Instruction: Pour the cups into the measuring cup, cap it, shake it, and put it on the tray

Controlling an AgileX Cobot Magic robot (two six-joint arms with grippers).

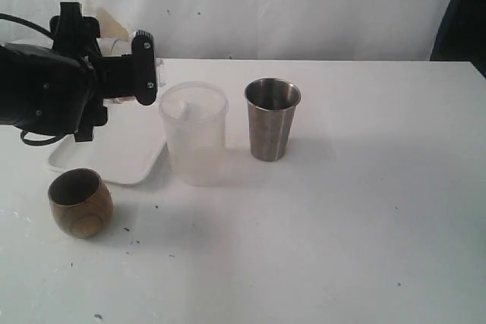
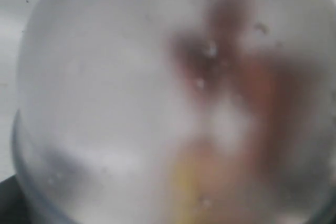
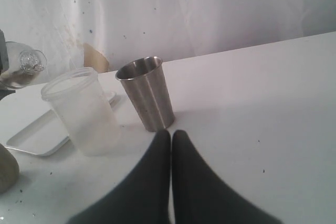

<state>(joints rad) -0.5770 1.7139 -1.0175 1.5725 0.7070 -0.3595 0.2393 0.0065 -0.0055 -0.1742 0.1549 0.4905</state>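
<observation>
white table (image 1: 342, 225), measuring cup (image 2: 105, 103) aloft between left fingers (image 1: 144, 66), near tray (image 1: 114, 163)

Steel tumbler (image 1: 272, 119) stands beside frosted cup (image 1: 194, 133) — wooden cup (image 1: 80, 202) apart.

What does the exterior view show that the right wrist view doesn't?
Exterior only: the left claw on its black arm, and the whole wooden cup, which is just an edge sliver in the right wrist view. Right wrist only: the right claw, shut, and the domed end of the clear measuring cup. Both: the steel tumbler, the frosted cup and the white tray.
</observation>
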